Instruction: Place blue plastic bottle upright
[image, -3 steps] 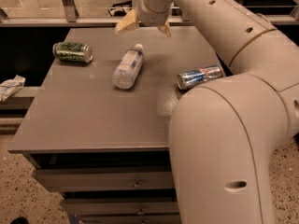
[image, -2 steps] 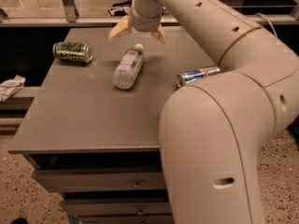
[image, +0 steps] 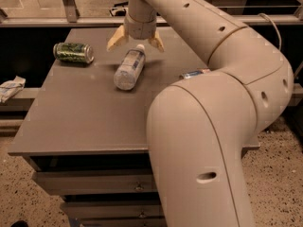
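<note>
The blue plastic bottle (image: 129, 68) lies on its side on the grey table (image: 85, 112), its white cap pointing to the far side. My gripper (image: 135, 42) hangs right above the cap end, open, with one yellowish fingertip (image: 115, 41) on each side of the cap. It holds nothing.
A green can (image: 73, 52) lies on its side at the table's far left. A blue-and-silver can (image: 195, 73) lies at the right, mostly hidden behind my arm (image: 208, 126). A crumpled white wrapper (image: 10, 87) sits on a ledge left of the table. Drawers are below the tabletop.
My gripper has moved left and down, from beyond the bottle to just over its cap end. The bottle and cans have not moved.
</note>
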You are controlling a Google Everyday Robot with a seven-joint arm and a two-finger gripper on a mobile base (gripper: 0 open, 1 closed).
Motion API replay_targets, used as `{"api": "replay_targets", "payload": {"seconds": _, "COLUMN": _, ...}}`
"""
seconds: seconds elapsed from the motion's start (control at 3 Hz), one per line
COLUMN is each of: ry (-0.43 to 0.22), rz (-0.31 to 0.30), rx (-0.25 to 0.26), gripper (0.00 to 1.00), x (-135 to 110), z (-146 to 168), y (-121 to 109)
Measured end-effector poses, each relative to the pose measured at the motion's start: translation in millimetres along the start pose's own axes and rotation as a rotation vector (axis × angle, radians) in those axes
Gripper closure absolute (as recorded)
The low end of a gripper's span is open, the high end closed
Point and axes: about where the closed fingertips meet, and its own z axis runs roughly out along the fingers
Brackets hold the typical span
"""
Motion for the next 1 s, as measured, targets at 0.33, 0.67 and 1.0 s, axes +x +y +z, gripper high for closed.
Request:
{"api": "replay_targets", "payload": {"seconds": 0.33, "ry": 0.056, "rz": -0.014, "rx": 0.012, "gripper": 0.0, "x": 10.9, "z": 4.7, "y": 5.9}}
{"api": "replay_targets", "payload": {"seconds": 0.67, "ry": 0.094, "rz": -0.017, "rx": 0.031, "gripper": 0.15, "x": 18.5, "z": 10.7, "y": 7.4}}
{"api": "replay_targets", "payload": {"seconds": 1.0, "ry": 0.105, "rz": -0.017, "rx": 0.067, "gripper": 0.38, "x": 19.7, "z": 12.7, "y": 2.9}}
